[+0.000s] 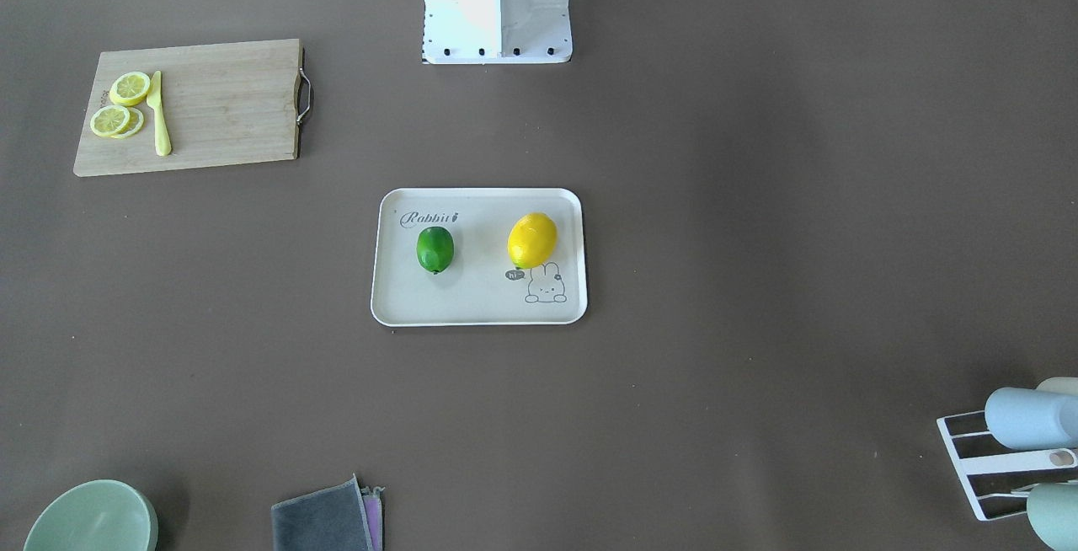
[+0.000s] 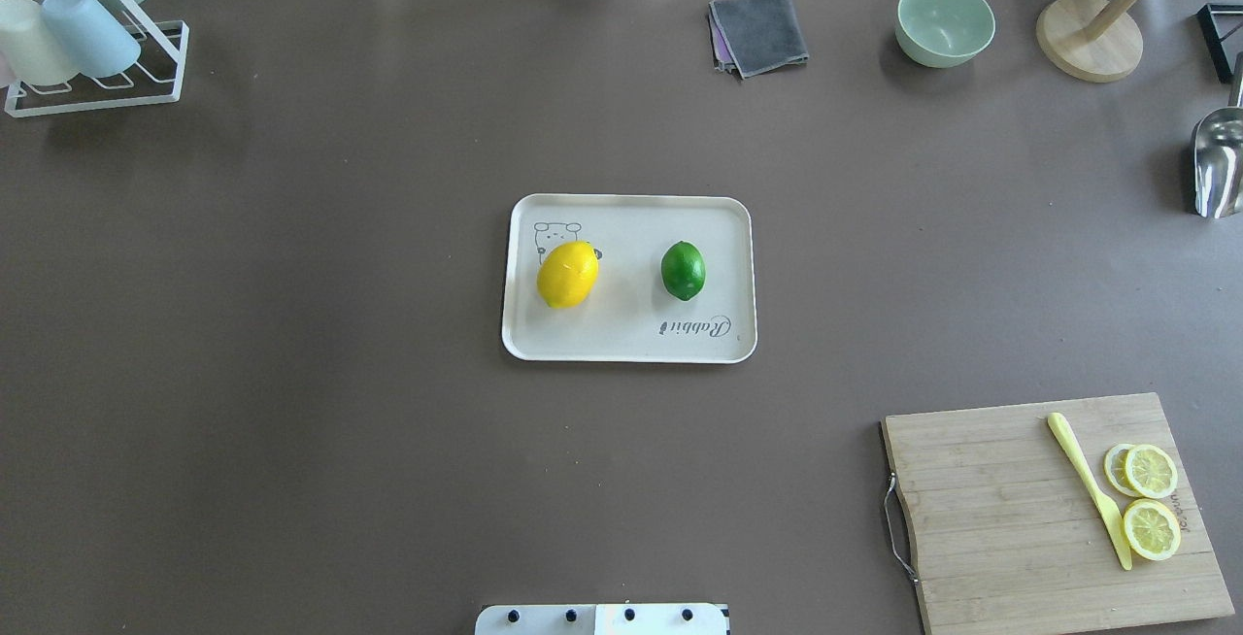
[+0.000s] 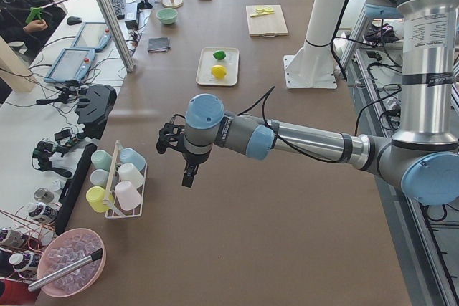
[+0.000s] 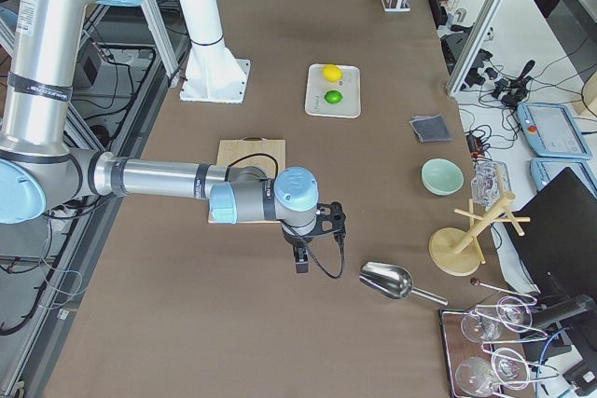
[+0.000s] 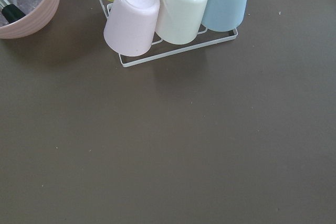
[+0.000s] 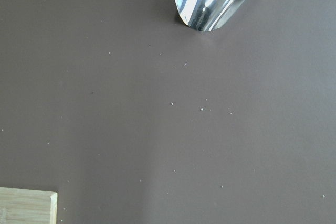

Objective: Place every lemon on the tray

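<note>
The cream-white tray (image 2: 631, 339) lies flat at the table's middle. The yellow lemon (image 2: 568, 274) and the green lemon (image 2: 684, 270) both rest on it, apart from each other; they also show in the front view as yellow (image 1: 532, 240) and green (image 1: 435, 249). My left gripper (image 3: 188, 175) hangs over the table's left end near the cup rack, far from the tray. My right gripper (image 4: 301, 261) hangs over the right end near the scoop. Both show only in side views, so I cannot tell whether they are open or shut.
A wooden cutting board (image 2: 1010, 518) with lemon slices (image 2: 1151, 499) and a yellow knife (image 2: 1088, 484) lies near right. A cup rack (image 2: 87, 43) stands far left. A grey cloth (image 2: 759, 31), green bowl (image 2: 945, 21), wooden stand (image 2: 1088, 38) and metal scoop (image 2: 1217, 159) lie far right.
</note>
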{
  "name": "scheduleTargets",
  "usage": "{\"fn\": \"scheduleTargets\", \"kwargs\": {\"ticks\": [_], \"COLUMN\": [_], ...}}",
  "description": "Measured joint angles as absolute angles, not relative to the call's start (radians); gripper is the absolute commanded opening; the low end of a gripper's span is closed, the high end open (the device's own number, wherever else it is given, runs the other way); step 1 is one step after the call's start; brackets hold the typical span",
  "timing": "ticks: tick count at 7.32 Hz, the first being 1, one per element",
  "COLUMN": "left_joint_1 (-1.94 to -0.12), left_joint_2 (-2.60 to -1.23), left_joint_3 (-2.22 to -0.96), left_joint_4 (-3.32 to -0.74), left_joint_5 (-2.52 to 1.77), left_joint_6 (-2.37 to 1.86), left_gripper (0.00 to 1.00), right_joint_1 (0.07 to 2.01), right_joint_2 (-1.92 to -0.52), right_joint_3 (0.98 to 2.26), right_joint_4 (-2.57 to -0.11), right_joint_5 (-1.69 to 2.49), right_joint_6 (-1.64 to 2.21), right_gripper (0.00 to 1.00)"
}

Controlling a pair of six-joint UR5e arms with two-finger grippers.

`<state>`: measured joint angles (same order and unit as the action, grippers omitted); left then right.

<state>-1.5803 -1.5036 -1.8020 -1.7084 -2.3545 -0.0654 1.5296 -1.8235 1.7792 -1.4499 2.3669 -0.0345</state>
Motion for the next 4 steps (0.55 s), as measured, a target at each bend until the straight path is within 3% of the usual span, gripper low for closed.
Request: {"fn": "scheduleTargets", "kwargs": {"ticks": [4], "left_joint_1": [-1.580], "left_joint_2": [-1.495], "left_joint_3": [-1.782], "left_joint_4": [-1.697], "left_joint_5": [-2.315], "left_joint_6": [-0.027], "left_gripper": [0.98], "right_joint_1": [1.574], "right_joint_2": [-1.824], "right_joint_3": [1.820], "right_joint_4": [-1.575], "right_joint_5": [2.369], "right_joint_6": [-0.056], "right_gripper": [1.00]}}
